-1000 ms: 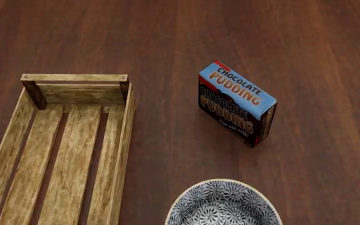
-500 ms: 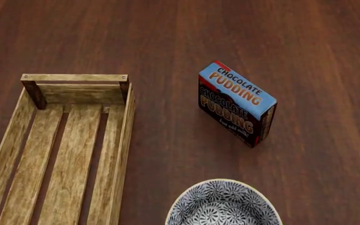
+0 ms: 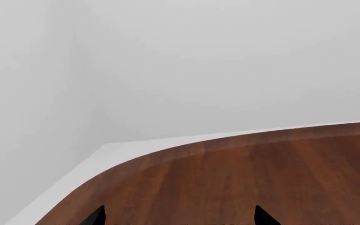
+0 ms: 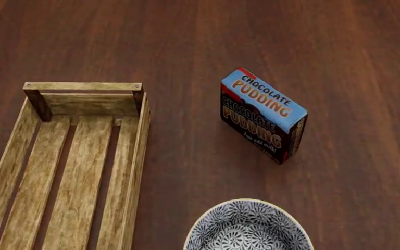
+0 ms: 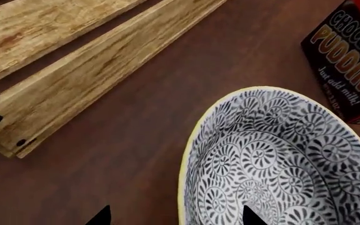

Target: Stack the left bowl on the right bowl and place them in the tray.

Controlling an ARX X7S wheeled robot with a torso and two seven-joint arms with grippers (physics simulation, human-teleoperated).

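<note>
Head view: the tray (image 4: 68, 172) is seen at lower left on the dark wood table (image 4: 186, 41). A patterned bowl (image 4: 249, 229) is cut off at bottom centre. A pudding box (image 4: 262, 114) stands upright, right of centre. Left gripper (image 3: 178, 218) & right gripper (image 5: 175, 216): only tips shown in wrist views, set wide, nothing held.
</note>
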